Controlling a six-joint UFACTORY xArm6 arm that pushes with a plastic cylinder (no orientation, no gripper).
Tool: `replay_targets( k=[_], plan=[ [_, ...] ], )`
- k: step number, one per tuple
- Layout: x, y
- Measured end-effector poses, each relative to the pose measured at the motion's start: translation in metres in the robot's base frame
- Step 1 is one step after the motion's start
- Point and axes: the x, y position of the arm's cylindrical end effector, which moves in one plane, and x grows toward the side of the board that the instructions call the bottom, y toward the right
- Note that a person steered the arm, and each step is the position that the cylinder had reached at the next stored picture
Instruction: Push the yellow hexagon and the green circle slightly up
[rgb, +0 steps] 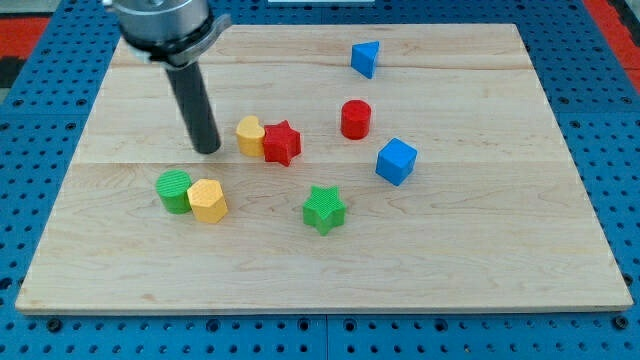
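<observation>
The green circle (174, 190) sits on the wooden board (460, 250) at the view's left, touching the yellow hexagon (207, 200) on its right. My tip (207, 150) rests on the board just above this pair, a short gap above the hexagon. It stands to the left of a yellow heart-shaped block (249, 135), apart from it.
A red star (283, 142) touches the yellow heart's right side. A red cylinder (355, 119) and a blue cube (396, 161) lie to the right. A blue triangle (366, 58) is near the top. A green star (324, 209) lies below the middle.
</observation>
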Motion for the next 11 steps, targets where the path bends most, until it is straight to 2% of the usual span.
replay_targets(
  k=[1, 2, 3, 4, 6, 7, 11],
  plan=[
    [0.015, 0.042],
    [0.026, 0.060],
    [0.028, 0.054],
    [0.046, 0.045],
    [0.088, 0.069],
    [0.121, 0.058],
    [0.104, -0.059]
  ],
)
